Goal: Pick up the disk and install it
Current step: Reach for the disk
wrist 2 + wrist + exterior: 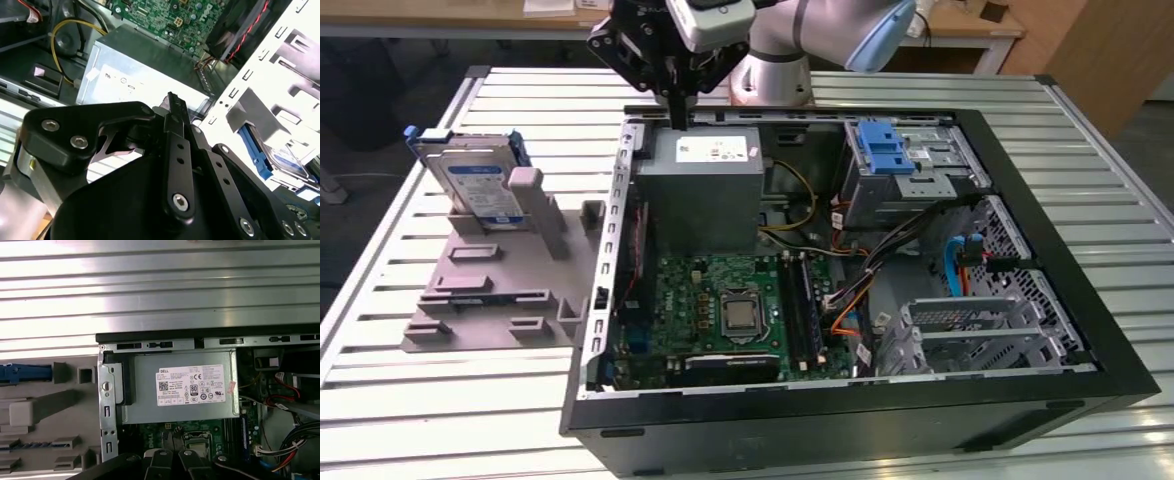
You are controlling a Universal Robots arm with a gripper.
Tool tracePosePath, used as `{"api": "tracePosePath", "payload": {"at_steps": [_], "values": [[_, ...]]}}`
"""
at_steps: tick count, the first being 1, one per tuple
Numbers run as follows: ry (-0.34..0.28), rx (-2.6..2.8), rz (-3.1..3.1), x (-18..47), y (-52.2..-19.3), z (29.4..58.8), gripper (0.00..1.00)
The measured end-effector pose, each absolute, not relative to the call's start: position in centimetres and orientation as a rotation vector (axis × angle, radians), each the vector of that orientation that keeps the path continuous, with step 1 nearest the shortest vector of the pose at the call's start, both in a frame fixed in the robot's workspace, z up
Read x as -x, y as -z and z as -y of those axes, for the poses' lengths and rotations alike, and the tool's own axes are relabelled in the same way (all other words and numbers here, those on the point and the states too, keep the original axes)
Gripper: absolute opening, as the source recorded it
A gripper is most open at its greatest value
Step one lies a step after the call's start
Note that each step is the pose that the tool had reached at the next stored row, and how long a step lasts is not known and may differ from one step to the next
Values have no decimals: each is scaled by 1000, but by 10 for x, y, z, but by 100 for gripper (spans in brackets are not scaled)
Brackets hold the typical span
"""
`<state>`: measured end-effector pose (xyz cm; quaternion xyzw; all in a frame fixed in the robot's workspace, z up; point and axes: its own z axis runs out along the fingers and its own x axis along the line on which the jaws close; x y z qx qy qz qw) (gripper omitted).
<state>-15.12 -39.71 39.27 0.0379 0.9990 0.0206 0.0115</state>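
Slatted table (454, 410) | disk (476, 190) upright in stand (494, 290), well apart from claw (683, 120) | claw together, empty

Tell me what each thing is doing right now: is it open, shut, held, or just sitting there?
gripper, shut, holding nothing, above the power supply end of the case.
disk, standing upright in the grey holder, not held.
computer case, open, lying on its side.
power supply, fitted inside the case.

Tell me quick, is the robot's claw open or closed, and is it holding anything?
Gripper: closed, holding nothing, by the power supply box; the disk stands on the grey stand.
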Motion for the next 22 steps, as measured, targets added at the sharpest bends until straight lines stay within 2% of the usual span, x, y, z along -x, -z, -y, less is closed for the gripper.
{"api": "tracePosePath", "payload": {"at_steps": [22], "values": [[-63,-120,-3140,171,-392,396,11]]}}
